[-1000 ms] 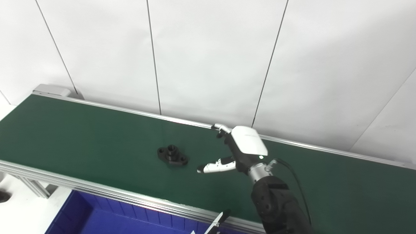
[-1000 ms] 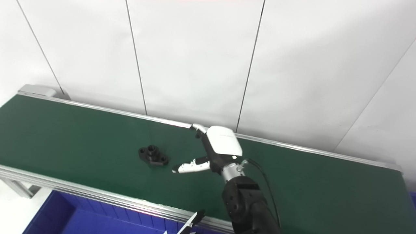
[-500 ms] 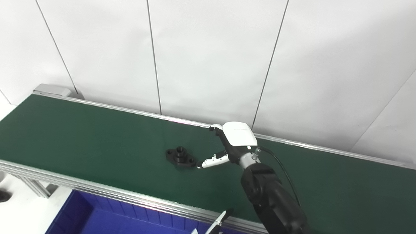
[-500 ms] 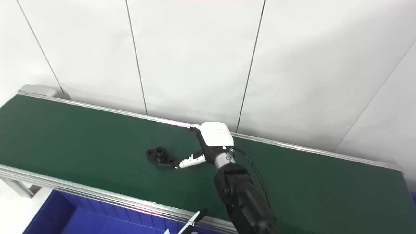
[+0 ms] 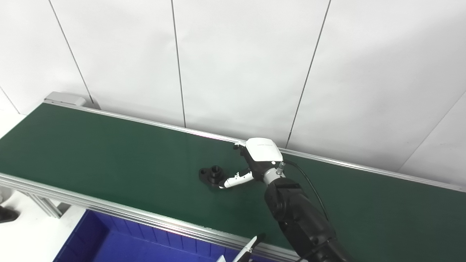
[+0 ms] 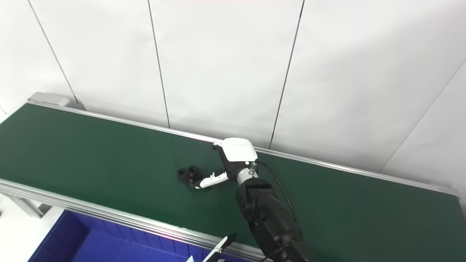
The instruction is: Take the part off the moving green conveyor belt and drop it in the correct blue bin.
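A small black flanged part lies flat on the green conveyor belt, near its middle. My right hand hovers low over the belt just right of the part, its white back facing up. The hand is open: its thumb stretches left and its tip touches the part's right end, while the other fingers reach toward the belt's far rail, mostly hidden behind the hand. The part also shows in the right eye view. Only a thin fingertip of my left hand shows at the bottom edge.
A blue bin sits below the belt's near aluminium rail at the bottom left. The belt's left end has a grey housing against the white panelled wall. Bare green belt stretches to the left and right of the hand.
The right hand stayed almost in place until the part met its thumb tip. The part rode rightward on the belt. The camera shifted slightly.
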Motion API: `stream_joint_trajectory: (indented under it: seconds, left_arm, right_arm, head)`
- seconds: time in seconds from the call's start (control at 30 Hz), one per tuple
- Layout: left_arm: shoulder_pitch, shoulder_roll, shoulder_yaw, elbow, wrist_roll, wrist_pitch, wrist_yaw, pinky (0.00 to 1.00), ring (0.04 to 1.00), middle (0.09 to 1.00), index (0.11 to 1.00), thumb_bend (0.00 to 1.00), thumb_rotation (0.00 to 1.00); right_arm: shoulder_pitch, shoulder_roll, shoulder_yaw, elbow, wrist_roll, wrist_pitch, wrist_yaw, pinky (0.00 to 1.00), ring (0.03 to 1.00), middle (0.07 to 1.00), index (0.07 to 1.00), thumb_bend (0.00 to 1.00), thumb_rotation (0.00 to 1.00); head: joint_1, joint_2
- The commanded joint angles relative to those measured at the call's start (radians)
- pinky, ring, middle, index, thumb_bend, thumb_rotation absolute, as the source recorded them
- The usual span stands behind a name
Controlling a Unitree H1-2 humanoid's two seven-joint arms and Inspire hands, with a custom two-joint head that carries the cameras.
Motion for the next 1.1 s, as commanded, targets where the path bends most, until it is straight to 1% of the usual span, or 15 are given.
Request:
stream_joint_trajectory:
  seconds: [0.0,0.27,0.33,0.43,0.5,0.53,0.57,0.6,0.63,0.67,0.7,0.8,0.9,0.97,1.07]
  left_arm:
    - [0.106,-0.154,-0.161,-0.065,0.029,-0.010,0.006,0.81,1.000,1.000,1.000,0.93,0.86]
    - [0.131,-0.156,-0.182,-0.087,0.064,-0.018,0.024,0.76,1.000,1.000,1.000,0.91,0.88]
    - [0.137,-0.157,-0.187,-0.092,0.071,-0.024,0.028,0.76,1.000,1.000,1.000,0.89,0.88]
    - [0.147,-0.158,-0.192,-0.103,0.085,-0.025,0.034,0.74,1.000,1.000,1.000,0.88,0.87]
    - [0.152,-0.157,-0.196,-0.112,0.080,-0.017,0.029,0.73,0.992,1.000,1.000,0.88,0.87]
    - [0.154,-0.157,-0.197,-0.115,0.078,-0.014,0.027,0.71,0.986,1.000,1.000,0.88,0.87]
    - [0.157,-0.158,-0.199,-0.119,0.078,-0.010,0.026,0.71,0.984,1.000,1.000,0.88,0.87]
    - [0.159,-0.158,-0.200,-0.123,0.080,-0.006,0.025,0.70,0.982,1.000,1.000,0.89,0.87]
    - [0.162,-0.158,-0.201,-0.128,0.082,0.001,0.023,0.70,0.985,1.000,1.000,0.90,0.87]
    - [0.164,-0.157,-0.202,-0.133,0.085,0.009,0.022,0.71,0.983,1.000,1.000,0.91,0.88]
    - [0.166,-0.156,-0.203,-0.138,0.089,0.016,0.021,0.71,0.983,1.000,1.000,0.91,0.88]
    - [0.169,-0.149,-0.206,-0.149,0.088,0.037,0.013,0.67,0.978,1.000,1.000,0.91,0.88]
    - [0.170,-0.143,-0.206,-0.162,0.103,0.059,0.010,0.64,0.949,1.000,1.000,0.90,0.88]
    - [0.166,-0.141,-0.205,-0.161,0.116,0.061,0.016,0.71,0.955,1.000,1.000,0.87,0.88]
    - [0.159,-0.145,-0.198,-0.146,0.108,0.046,0.028,0.74,0.954,1.000,1.000,0.85,0.86]
  right_arm:
    - [-0.071,0.030,-0.001,-0.008,0.015,0.026,0.017,0.55,0.686,0.776,0.832,0.98,0.60]
    - [-0.069,0.047,0.024,0.046,0.013,0.062,0.067,0.53,0.653,0.757,0.828,0.96,0.61]
    - [-0.063,0.050,0.030,0.055,0.014,0.073,0.067,0.47,0.613,0.721,0.803,0.96,0.62]
    - [-0.051,0.056,0.041,0.059,0.008,0.090,0.062,0.38,0.522,0.646,0.775,0.92,0.63]
    - [-0.042,0.061,0.051,0.075,0.001,0.088,0.036,0.28,0.388,0.518,0.749,0.88,0.60]
    - [-0.039,0.062,0.064,0.092,-0.011,0.082,0.015,0.24,0.337,0.450,0.655,0.83,0.57]
    - [-0.035,0.062,0.079,0.109,-0.023,0.073,-0.005,0.23,0.320,0.427,0.622,0.81,0.57]
    - [-0.033,0.063,0.095,0.129,-0.036,0.067,-0.024,0.21,0.292,0.395,0.577,0.78,0.54]
    - [-0.028,0.063,0.112,0.145,-0.050,0.061,-0.049,0.19,0.268,0.371,0.519,0.70,0.45]
    - [-0.021,0.063,0.123,0.156,-0.056,0.059,-0.069,0.17,0.258,0.361,0.491,0.60,0.29]
    - [-0.013,0.064,0.129,0.162,-0.058,0.058,-0.091,0.17,0.258,0.361,0.491,0.60,0.29]
    - [0.015,0.070,0.124,0.173,-0.042,0.051,-0.165,0.15,0.236,0.400,0.510,0.53,0.04]
    - [0.030,0.069,0.126,0.170,-0.026,0.044,-0.193,0.12,0.195,0.397,0.507,0.52,0.00]
    - [0.032,0.062,0.145,0.166,-0.035,0.045,-0.196,0.11,0.184,0.397,0.507,0.52,0.00]
    - [0.033,0.053,0.165,0.163,-0.049,0.056,-0.197,0.11,0.188,0.395,0.507,0.52,0.00]
  head:
    - [0.009,0.005]
    - [0.030,0.026]
    - [0.034,0.031]
    - [0.037,0.042]
    - [0.040,0.046]
    - [0.041,0.047]
    - [0.044,0.051]
    - [0.045,0.051]
    - [0.047,0.056]
    - [0.047,0.056]
    - [0.047,0.059]
    - [0.041,0.062]
    - [0.037,0.064]
    - [0.036,0.064]
    - [0.031,0.066]
